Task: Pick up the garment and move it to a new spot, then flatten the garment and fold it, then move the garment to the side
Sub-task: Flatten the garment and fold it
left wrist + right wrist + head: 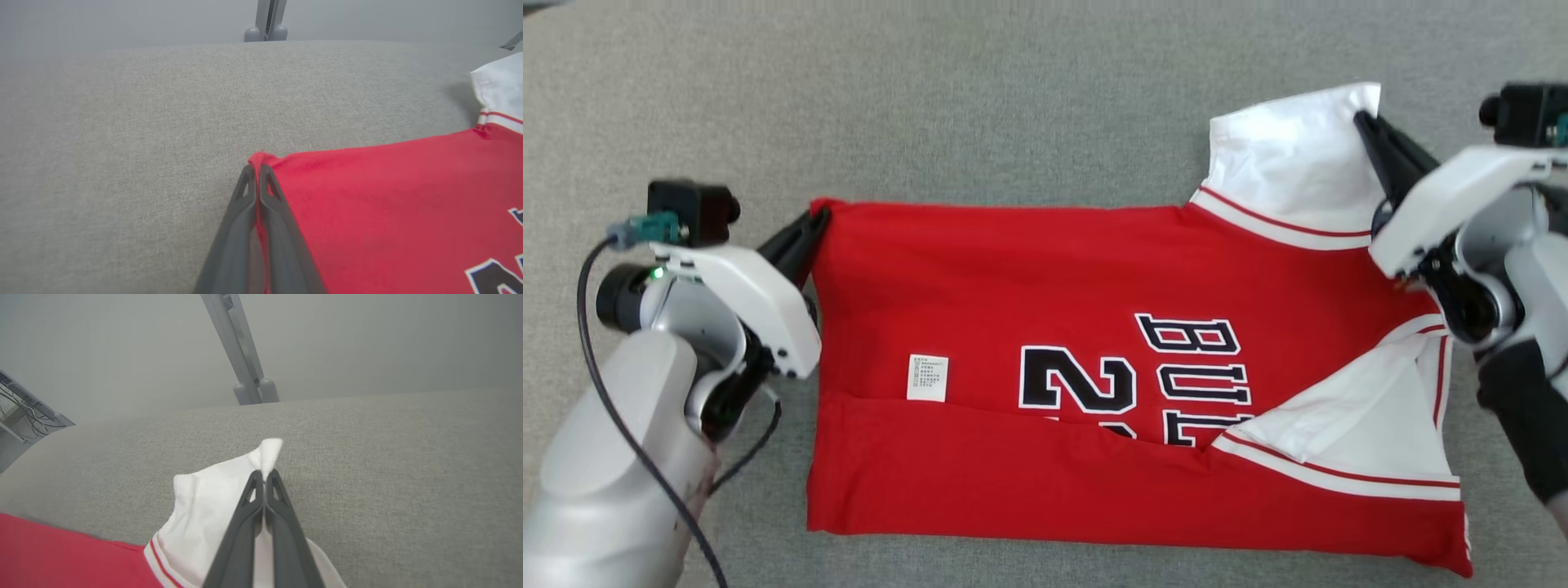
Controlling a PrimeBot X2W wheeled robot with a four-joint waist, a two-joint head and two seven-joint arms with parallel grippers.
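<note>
The left tool [818, 222] is pressed fully together on the far left corner of the shirt [1045, 294], with a pinch of red cloth caught between its two dark fingers. The right tool [1365, 122] is closed just as tight on the far corner of the shirt's white sleeve [1282, 163], whose tip pokes up past the fingertips. The one shirt, red with black lettering, lies across the middle of the grey counter [1013, 98]. Its near part is folded up over the front and covers the lower edge of the print. There are two white sleeves: the held one, spread toward the far right, and a second sleeve [1356, 425] folded inward at the near right. One small white label [928, 377] sits on the red cloth toward the left. Bare counter stretches beyond the shirt's far edge and off to its left. In the left wrist view, one grey post [267, 20] rises past the counter's far edge.
</note>
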